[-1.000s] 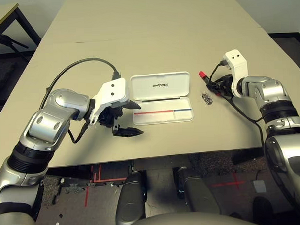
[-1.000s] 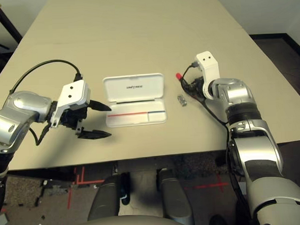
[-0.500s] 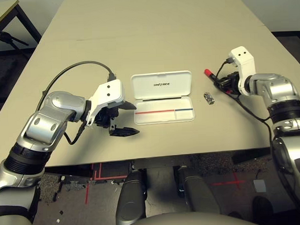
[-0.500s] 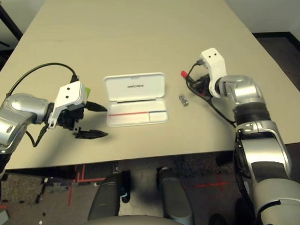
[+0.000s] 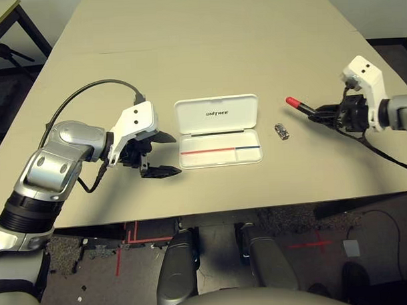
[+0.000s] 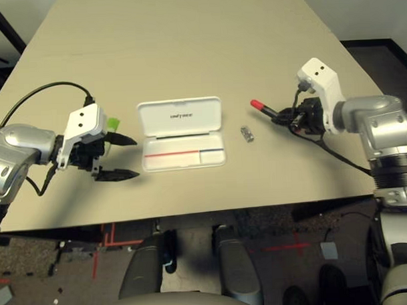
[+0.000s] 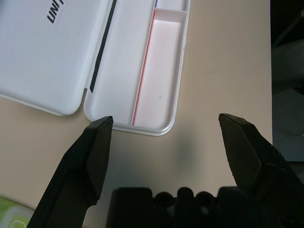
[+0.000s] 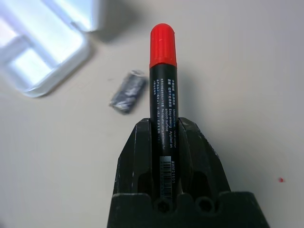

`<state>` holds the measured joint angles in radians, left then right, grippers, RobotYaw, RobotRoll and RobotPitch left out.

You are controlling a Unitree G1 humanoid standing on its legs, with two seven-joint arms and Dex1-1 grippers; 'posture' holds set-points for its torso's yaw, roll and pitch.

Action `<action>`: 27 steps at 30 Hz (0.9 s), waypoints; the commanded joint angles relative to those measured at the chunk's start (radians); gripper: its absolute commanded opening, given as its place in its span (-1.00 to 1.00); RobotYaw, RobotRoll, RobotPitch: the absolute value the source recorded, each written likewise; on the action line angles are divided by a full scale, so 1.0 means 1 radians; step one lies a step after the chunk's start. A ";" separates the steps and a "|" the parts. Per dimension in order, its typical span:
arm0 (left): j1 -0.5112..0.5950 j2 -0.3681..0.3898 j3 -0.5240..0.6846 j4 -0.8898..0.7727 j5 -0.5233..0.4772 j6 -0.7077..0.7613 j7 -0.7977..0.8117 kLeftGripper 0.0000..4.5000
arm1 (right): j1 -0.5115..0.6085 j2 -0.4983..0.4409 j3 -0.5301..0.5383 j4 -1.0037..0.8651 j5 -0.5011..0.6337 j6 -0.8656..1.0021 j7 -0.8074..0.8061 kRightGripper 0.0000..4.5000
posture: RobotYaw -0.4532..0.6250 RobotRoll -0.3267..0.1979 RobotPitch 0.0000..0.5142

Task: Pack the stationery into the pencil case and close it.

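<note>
The white pencil case (image 5: 217,116) lies open in the middle of the table, its lid with black lettering folded back and its tray (image 7: 159,80) bare. My right gripper (image 5: 329,113) is shut on the red marker (image 8: 163,80), held above the table to the right of the case, red cap (image 5: 293,102) pointing towards the case. The tiny silver-and-black piece (image 5: 281,132) lies between case and marker. My left gripper (image 5: 162,154) stands open just left of the case, holding nothing. The light-green piece (image 6: 112,122) lies on the table beside its far finger.
The beige table (image 5: 206,45) stretches far behind the case. Its front edge (image 5: 212,209) runs close below the case, with dark floor beyond. A black cable (image 5: 87,89) loops over my left forearm.
My right arm has swung out to the right with the marker, away from the case. My left gripper has drawn a little to the left, uncovering the green piece.
</note>
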<state>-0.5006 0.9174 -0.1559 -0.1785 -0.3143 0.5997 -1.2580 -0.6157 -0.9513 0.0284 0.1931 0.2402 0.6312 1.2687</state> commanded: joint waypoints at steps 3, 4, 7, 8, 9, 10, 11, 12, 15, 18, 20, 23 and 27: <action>-0.004 0.021 0.028 0.004 -0.008 0.010 0.002 1.00 | -0.015 -0.014 0.065 -0.042 0.016 -0.099 0.142 -0.76 | -0.15 0.25 -0.32; -0.008 0.021 0.030 0.005 -0.008 0.012 0.003 1.00 | -0.022 -0.012 0.080 -0.047 0.014 -0.105 0.161 -0.76 | -0.15 0.25 -0.32; -0.016 0.020 0.034 0.006 -0.007 0.019 0.003 1.00 | -0.054 0.005 0.127 -0.045 -0.003 -0.143 0.201 -0.76 | -0.13 0.25 -0.33; -0.017 0.021 0.036 0.004 -0.008 0.022 0.005 1.00 | -0.072 0.019 0.144 -0.043 -0.008 -0.153 0.210 -0.76 | -0.13 0.25 -0.34; -0.017 0.021 0.037 0.001 -0.008 0.025 0.007 1.00 | -0.088 0.033 0.161 -0.041 -0.013 -0.161 0.219 -0.76 | -0.12 0.25 -0.34; -0.014 0.022 0.040 -0.004 -0.009 0.029 0.009 1.00 | -0.104 0.052 0.180 -0.042 -0.021 -0.172 0.222 -0.76 | -0.12 0.25 -0.35; -0.012 0.022 0.042 -0.009 -0.011 0.033 0.011 1.00 | -0.118 0.070 0.197 -0.043 -0.031 -0.181 0.220 -0.76 | -0.11 0.25 -0.35; -0.009 0.023 0.043 -0.014 -0.012 0.035 0.013 1.00 | -0.129 0.086 0.213 -0.044 -0.042 -0.192 0.219 -0.76 | -0.11 0.25 -0.35; -0.005 0.024 0.047 -0.019 -0.011 0.041 0.021 1.00 | -0.169 0.168 0.266 -0.042 -0.070 -0.220 0.203 -0.76 | -0.09 0.25 -0.36; -0.005 0.023 0.052 -0.022 -0.012 0.051 0.031 1.00 | -0.191 0.233 0.308 -0.032 -0.099 -0.237 0.190 -0.76 | -0.07 0.25 -0.36; -0.002 0.026 0.055 -0.026 -0.014 0.054 0.033 1.00 | -0.197 0.265 0.321 -0.016 -0.121 -0.252 0.168 -0.76 | -0.07 0.25 -0.37; 0.007 0.028 0.065 -0.027 -0.014 0.060 0.044 1.00 | -0.220 0.353 0.346 0.030 -0.160 -0.261 0.092 -0.76 | -0.03 0.25 -0.38; 0.013 0.027 0.085 -0.032 -0.028 0.126 0.073 1.00 | -0.240 0.441 0.370 0.099 -0.209 -0.342 0.037 -0.76 | -0.01 0.25 -0.39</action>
<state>-0.4983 0.9282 -0.0855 -0.1897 -0.3209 0.6983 -1.1950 -0.8398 -0.5228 0.3832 0.2663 0.0539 0.3245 1.3237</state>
